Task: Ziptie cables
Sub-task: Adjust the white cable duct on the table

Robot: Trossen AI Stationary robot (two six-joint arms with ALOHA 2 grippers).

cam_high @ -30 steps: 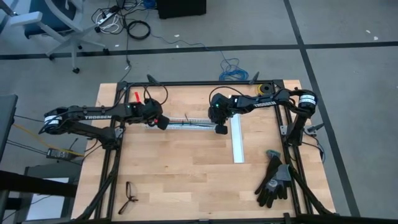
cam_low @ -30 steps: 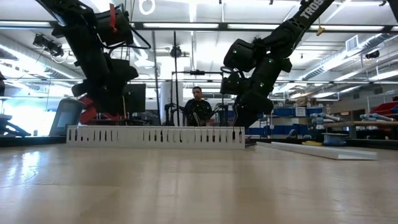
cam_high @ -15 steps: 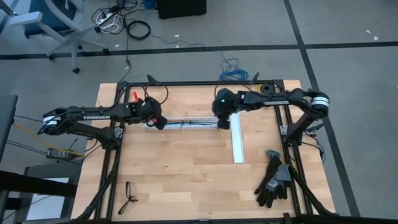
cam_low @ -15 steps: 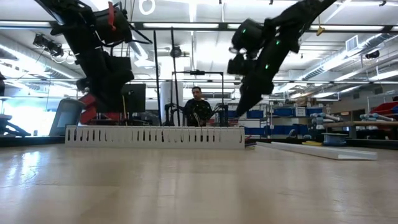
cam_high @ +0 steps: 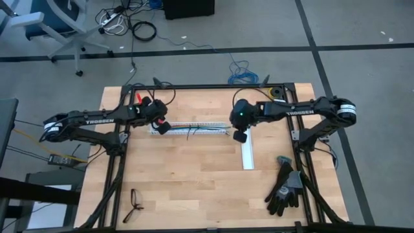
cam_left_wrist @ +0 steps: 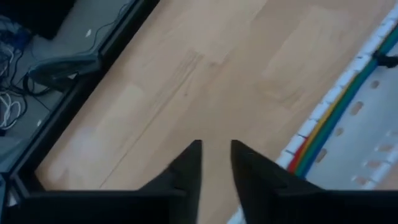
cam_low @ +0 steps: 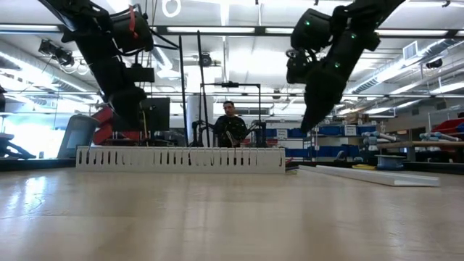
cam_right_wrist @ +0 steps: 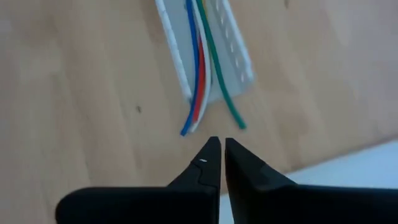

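Observation:
The cables [cam_right_wrist: 202,74], blue, red, white and green, lie along the inside of a white slotted channel [cam_high: 194,127] at the table's far middle. Their free ends [cam_right_wrist: 188,129] stick out of the channel's right end onto the wood. My right gripper [cam_right_wrist: 220,142] hangs shut above the table just off those ends, holding nothing. My left gripper [cam_left_wrist: 216,155] hovers open over bare wood beside the channel's left end, where the coloured cables [cam_left_wrist: 320,127] run past its fingers. In the high view, my left gripper [cam_high: 162,127] and my right gripper [cam_high: 239,135] stand at opposite ends of the channel.
A second white channel [cam_high: 247,150] lies crosswise right of the first one's end. Black gloves [cam_high: 284,188] rest at the near right, and a pair of glasses [cam_high: 134,204] at the near left. A person stands in the room beyond the table [cam_low: 230,123]. Bare wood fills the near half.
My right gripper has risen and moved toward the table's right edge, away from the channel's right end, rolling a little. The cables' ends stay lying outside the channel. My left gripper has rolled about its own line while staying near the channel's left end.

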